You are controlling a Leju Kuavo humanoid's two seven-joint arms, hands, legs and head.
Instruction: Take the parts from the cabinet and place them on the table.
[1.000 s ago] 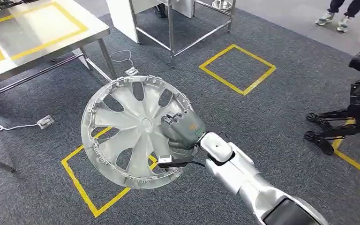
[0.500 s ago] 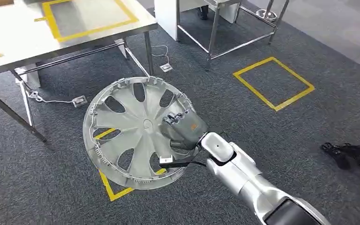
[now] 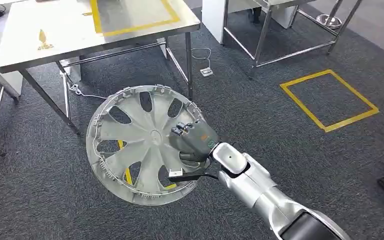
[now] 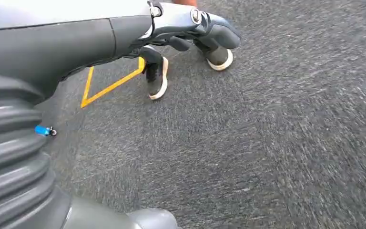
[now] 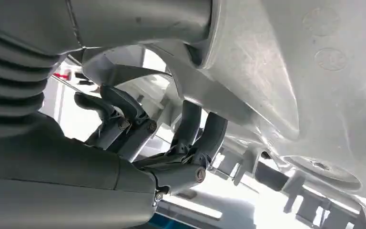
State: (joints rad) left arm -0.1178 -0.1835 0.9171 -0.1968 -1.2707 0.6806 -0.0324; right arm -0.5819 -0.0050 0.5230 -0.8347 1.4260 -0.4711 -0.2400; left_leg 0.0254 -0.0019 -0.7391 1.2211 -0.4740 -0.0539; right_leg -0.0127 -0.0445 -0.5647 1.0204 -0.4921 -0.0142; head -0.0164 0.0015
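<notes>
1. In the head view, the right hand (image 3: 194, 140) is gripping a silver wheel cover (image 3: 142, 142), its fingers (image 3: 185, 128) hooked through one of the openings between the spokes. The wheel cover is hanging in the air above the dark grey carpet (image 3: 290, 145), tilted, with its inner ribbed side facing the camera. A steel surface (image 3: 55, 35) marked with a yellow tape rectangle (image 3: 132, 12) is standing beyond the wheel cover, well apart from it. A second yellow tape square (image 3: 329, 100) is lying on the carpet off to the right, and a metal-framed stand (image 3: 280, 30) is standing past it.

2. In the left wrist view, the left hand (image 4: 190, 36) is hanging over the carpet (image 4: 267, 143) with nothing in it, its dark fingers (image 4: 158, 76) curling loosely inward with gaps between them. A strip of yellow tape (image 4: 109, 85) is showing on the floor behind them.

3. In the right wrist view, the right hand (image 5: 162, 143) is closing its dark fingers (image 5: 200, 131) around a spoke of the wheel cover (image 5: 286, 76), whose pale plastic is pressing close against the hand.
</notes>
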